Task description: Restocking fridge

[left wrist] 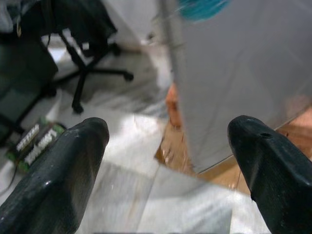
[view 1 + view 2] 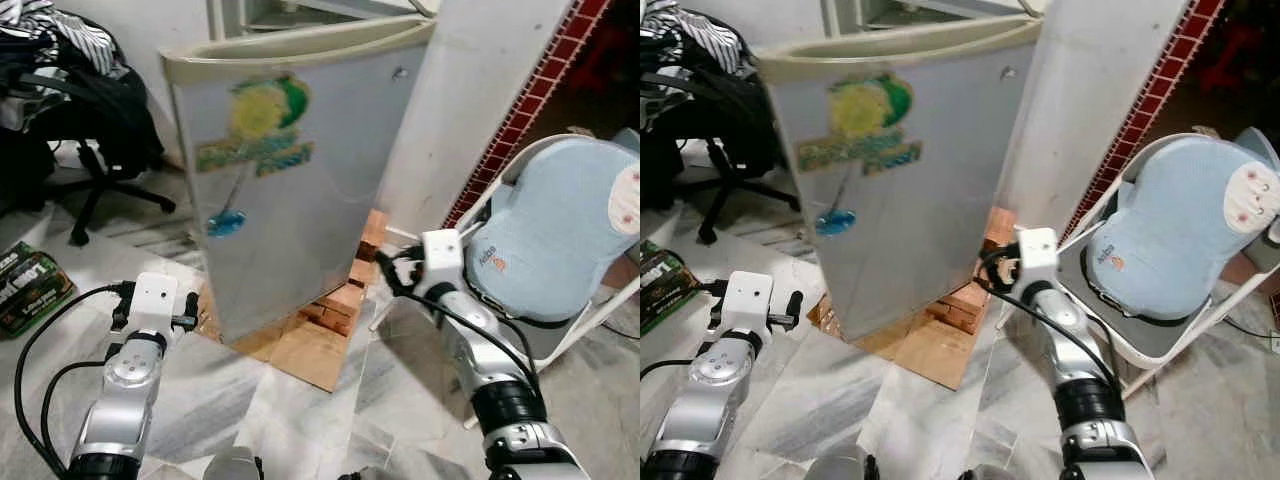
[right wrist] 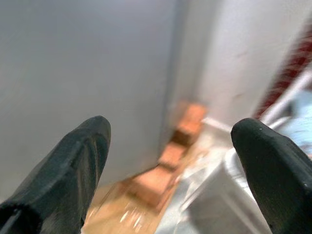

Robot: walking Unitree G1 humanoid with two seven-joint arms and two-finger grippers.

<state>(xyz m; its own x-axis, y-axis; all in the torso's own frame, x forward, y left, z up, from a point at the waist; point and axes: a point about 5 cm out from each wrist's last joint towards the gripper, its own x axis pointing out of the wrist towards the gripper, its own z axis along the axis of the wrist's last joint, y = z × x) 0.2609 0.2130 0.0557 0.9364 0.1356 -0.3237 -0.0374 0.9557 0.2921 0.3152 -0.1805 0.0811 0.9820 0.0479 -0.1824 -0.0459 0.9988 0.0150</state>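
Observation:
A small grey fridge door [image 2: 290,190] with a yellow-green sticker stands swung out toward me, its top edge cream. The fridge body [image 2: 330,12] shows behind its top. My left gripper [image 1: 168,165] is open and empty, held low by the door's lower left corner, a short way off it. My right gripper [image 3: 170,161] is also open and empty, raised near the door's right edge, pointing at the gap between door and white wall [image 2: 470,90]. The left wrist [image 2: 155,305] and right wrist [image 2: 440,255] show in the head views.
Bricks [image 2: 345,295] and flat cardboard [image 2: 310,350] lie under the fridge. A folding chair with a pale blue cushion [image 2: 560,230] stands at the right. An office chair [image 2: 100,150] with dark clothes and a green box [image 2: 30,285] are at the left. The floor is marble tile.

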